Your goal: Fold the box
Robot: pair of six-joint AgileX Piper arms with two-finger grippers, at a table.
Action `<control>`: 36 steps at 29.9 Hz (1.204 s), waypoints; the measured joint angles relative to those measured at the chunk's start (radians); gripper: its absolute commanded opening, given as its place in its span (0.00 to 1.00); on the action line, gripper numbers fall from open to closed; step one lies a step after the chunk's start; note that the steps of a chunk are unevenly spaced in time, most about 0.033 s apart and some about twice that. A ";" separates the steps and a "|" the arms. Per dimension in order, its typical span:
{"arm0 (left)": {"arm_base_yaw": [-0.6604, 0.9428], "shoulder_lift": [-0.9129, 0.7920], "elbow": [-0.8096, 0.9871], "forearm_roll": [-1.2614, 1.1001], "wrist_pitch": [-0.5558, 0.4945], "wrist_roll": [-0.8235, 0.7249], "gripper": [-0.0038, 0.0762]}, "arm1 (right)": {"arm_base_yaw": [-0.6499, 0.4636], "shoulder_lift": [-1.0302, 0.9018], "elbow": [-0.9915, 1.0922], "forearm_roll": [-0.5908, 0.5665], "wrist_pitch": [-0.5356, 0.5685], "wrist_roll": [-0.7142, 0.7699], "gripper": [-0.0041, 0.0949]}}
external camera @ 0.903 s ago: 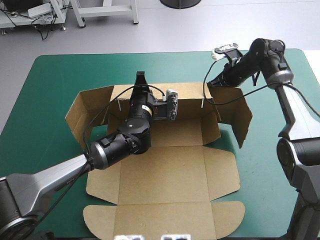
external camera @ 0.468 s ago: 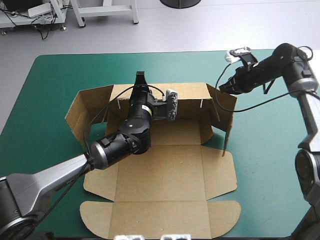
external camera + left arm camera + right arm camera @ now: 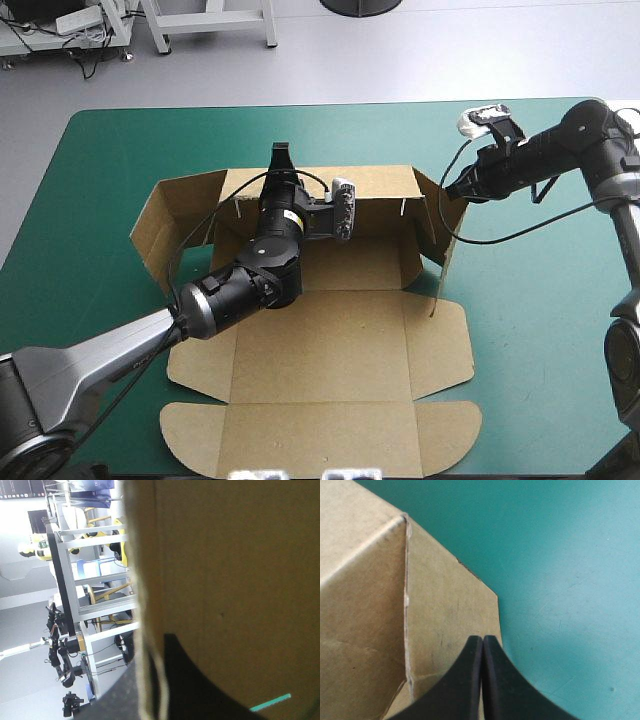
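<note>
Spotted the box (image 3: 330, 340) on the bench (image 3: 110, 200), far wall (image 3: 375, 185) pinched in the left gripper (image 3: 281, 155), right gripper (image 3: 483, 642) clenched empty against the right flap (image 3: 450, 605). Reckoned best to swing that flap inward slowly, far wall pinned upright.

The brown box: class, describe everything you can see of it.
The box is a cut sheet of brown board on the teal-green cover. Back and both side walls stand raised; base, lid and tabs lie flat. The left gripper is shut on the back wall; the right gripper, shut, is at the right wall's outside.
</note>
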State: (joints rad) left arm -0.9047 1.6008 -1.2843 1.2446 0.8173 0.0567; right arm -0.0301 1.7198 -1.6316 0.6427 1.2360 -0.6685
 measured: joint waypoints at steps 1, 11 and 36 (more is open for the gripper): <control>0.000 0.000 0.000 0.000 0.000 0.000 0.04 | 0.000 -0.002 0.000 -0.008 0.000 0.004 0.02; 0.000 0.000 0.000 0.000 0.003 0.001 0.04 | 0.000 -0.140 0.192 0.000 -0.073 -0.183 0.02; 0.000 0.000 0.000 -0.034 0.006 0.001 0.04 | 0.060 -0.336 0.656 0.323 -0.360 -0.691 0.67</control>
State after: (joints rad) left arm -0.9047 1.6008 -1.2843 1.2102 0.8234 0.0576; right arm 0.0299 1.3834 -0.9758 0.9661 0.8765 -1.3600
